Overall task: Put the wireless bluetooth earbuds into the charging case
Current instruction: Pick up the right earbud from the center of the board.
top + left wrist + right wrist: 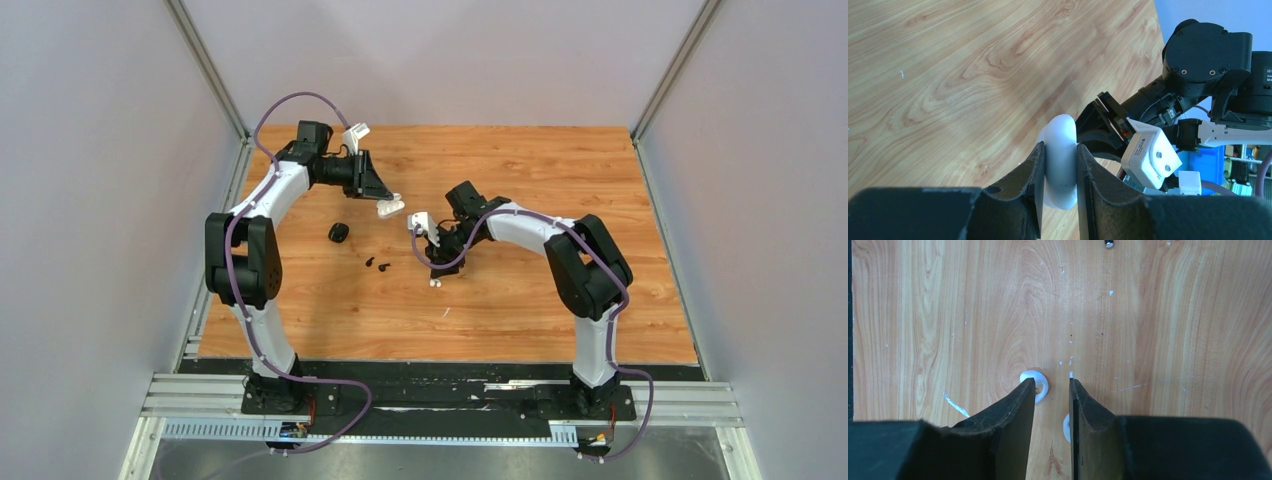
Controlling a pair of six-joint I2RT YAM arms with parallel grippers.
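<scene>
At the near edge, both arms are bolted to a black base strip [440, 385] set on metal rails.

Out from the bases, the right claw [437, 270] [1053, 382] points down at the tabletop [550, 310], close above it. Its fingers stand only narrowly apart, with bare wood showing in the gap, and it grips nothing. The two white earbuds [435, 284] lie loose under it. One [1040, 382] is against the tip of one finger, on its inner side. The other [1066, 427] peeks out from under the inner edge of the opposite finger and is mostly hidden.

A little further out and to the left, the two black earbuds [385, 267] lie close together on the wood, apart from both claws. Beyond them sits a small black charging case [338, 232], resting alone. Whether it is open, or has anything in it, cannot be told.

Further still, the left claw [385, 203] [1060, 147] is clamped on a white charging case [391, 208] [1062, 130]. This rounded, pebble-like shell is pinched edge-on between the two black fingers and held clear of the tabletop. It is open, and its inside shows from above. No earbud can be seen in either case.

The tabletop is orange-brown wood grain with small pale scuffs. Plain grey panels [100, 150] close it in on three sides.
</scene>
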